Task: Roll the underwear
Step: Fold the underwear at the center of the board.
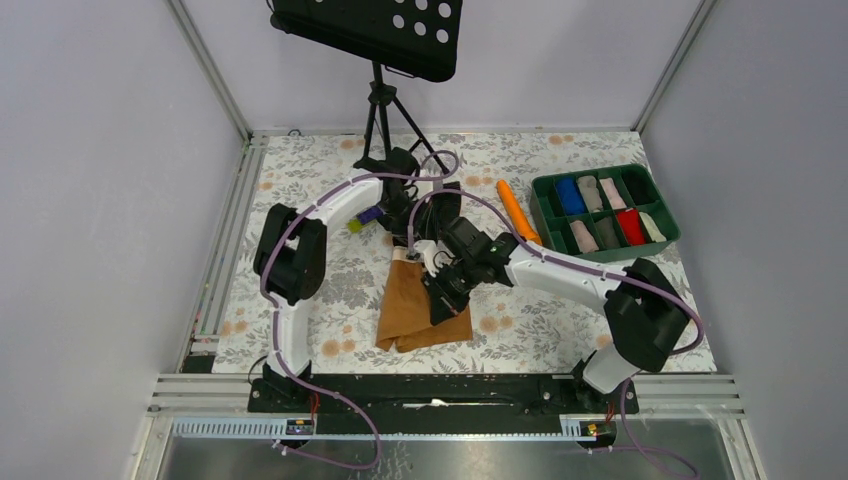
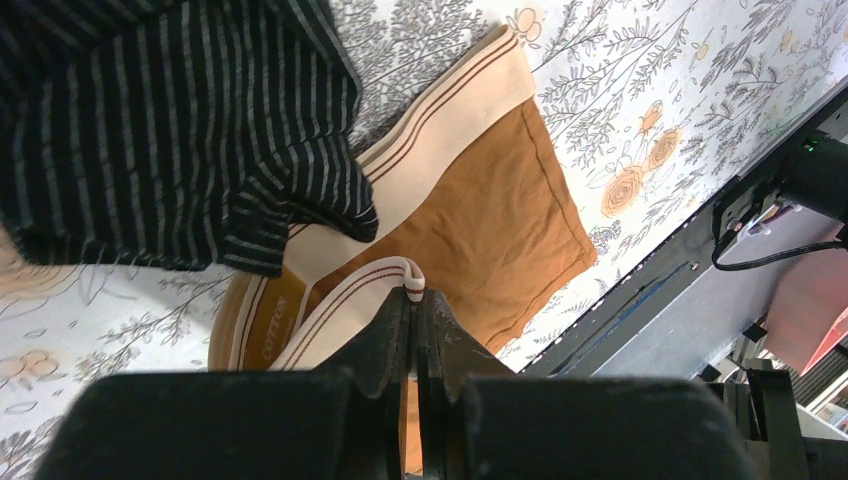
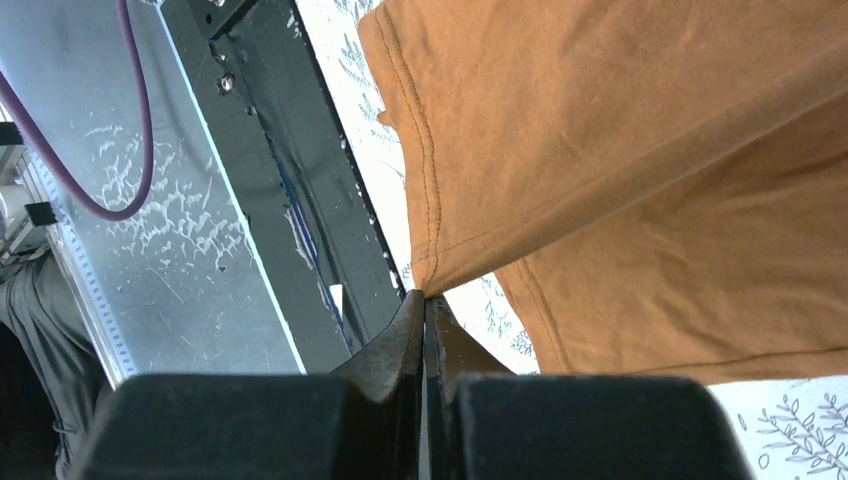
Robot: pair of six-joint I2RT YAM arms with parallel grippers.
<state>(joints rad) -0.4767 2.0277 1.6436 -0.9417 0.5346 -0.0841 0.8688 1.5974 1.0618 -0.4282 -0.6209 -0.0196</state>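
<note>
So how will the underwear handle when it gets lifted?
Probably floppy: the underwear drapes in folds from the right claw. Likely light, since a thin pinch of waistband in the left claw holds it. It may sag or unfold rather than keep shape.
</note>
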